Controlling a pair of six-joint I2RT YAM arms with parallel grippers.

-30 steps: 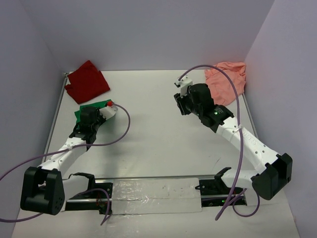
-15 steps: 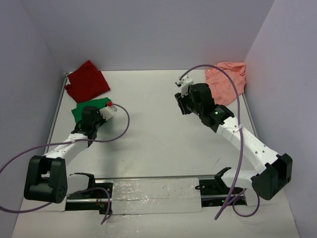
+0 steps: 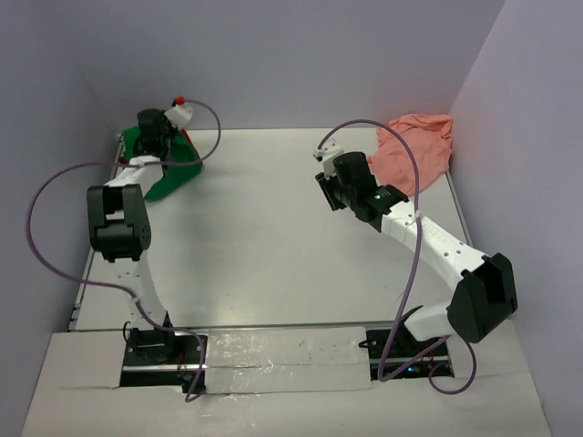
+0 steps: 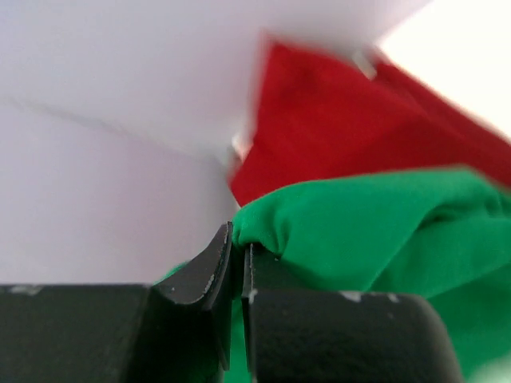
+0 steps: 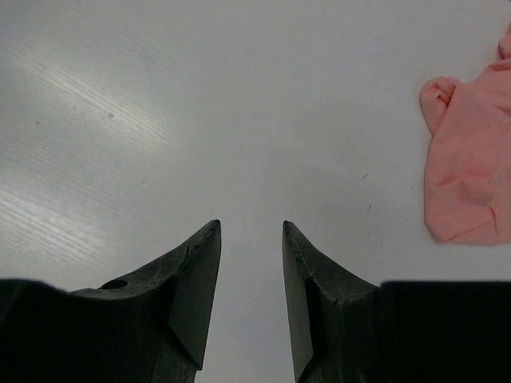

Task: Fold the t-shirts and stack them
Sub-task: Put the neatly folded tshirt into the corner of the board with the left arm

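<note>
My left pincer (image 4: pixel 238 249) was clenched on only a thin fold of the green t-shirt (image 4: pixel 359 231), which I judged could slip free onto the dark red t-shirt (image 4: pixel 335 112) just beyond it.

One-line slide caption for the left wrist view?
Left gripper pinching a fold of the green t-shirt, red t-shirt behind it.

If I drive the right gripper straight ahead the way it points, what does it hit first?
Probably the bare table: the open right gripper aims at it, the pink shirt lying off to one side.
</note>
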